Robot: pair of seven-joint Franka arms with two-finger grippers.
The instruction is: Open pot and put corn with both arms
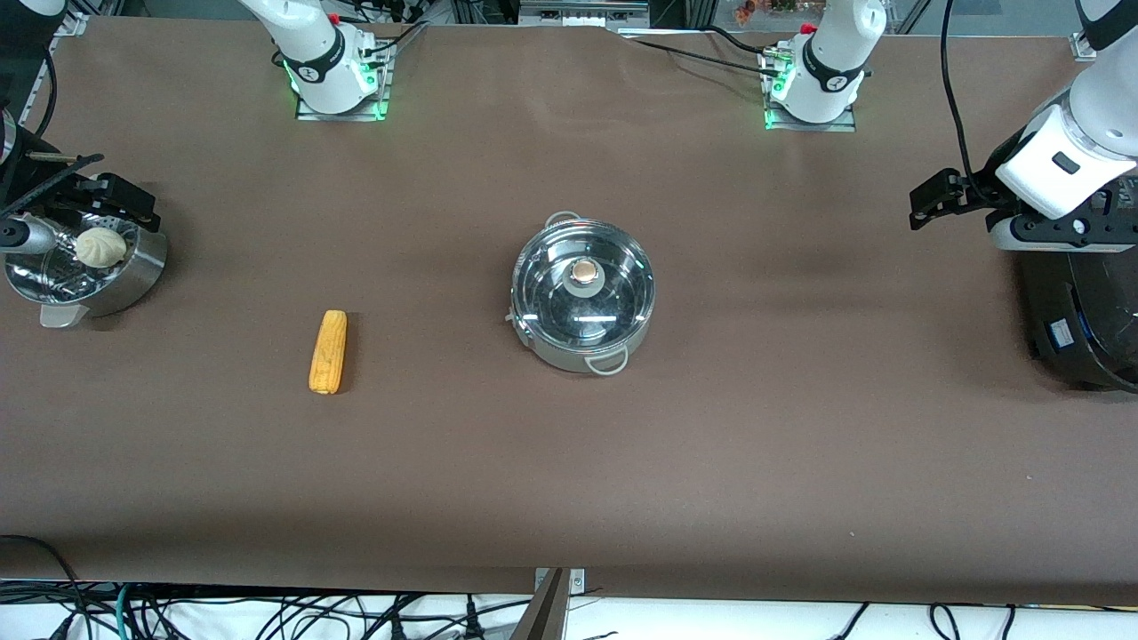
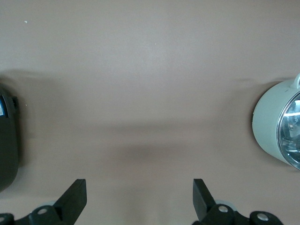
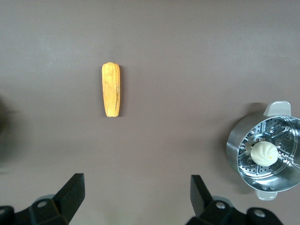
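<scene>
Looking risky for the lid: the pot (image 1: 582, 298) sits mid-table, lid on, and that small knob (image 1: 584, 272) could slip. Corn (image 1: 328, 351) lies toward the right arm's end from the pot. Left gripper (image 2: 139, 199) and right gripper (image 3: 137, 197) gape wide, both empty, parked at the 2 table ends.

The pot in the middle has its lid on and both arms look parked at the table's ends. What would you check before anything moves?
1. Lid seated on pot: ok.
2. Knob free to grab: ok.
3. Corn lying alone on table: ok.
4. Left gripper open, empty, over the table beside the black cooker: ok.
5. Right gripper open, empty, above the steamer pot: ok.
6. Pot empty inside: cannot tell.
</scene>
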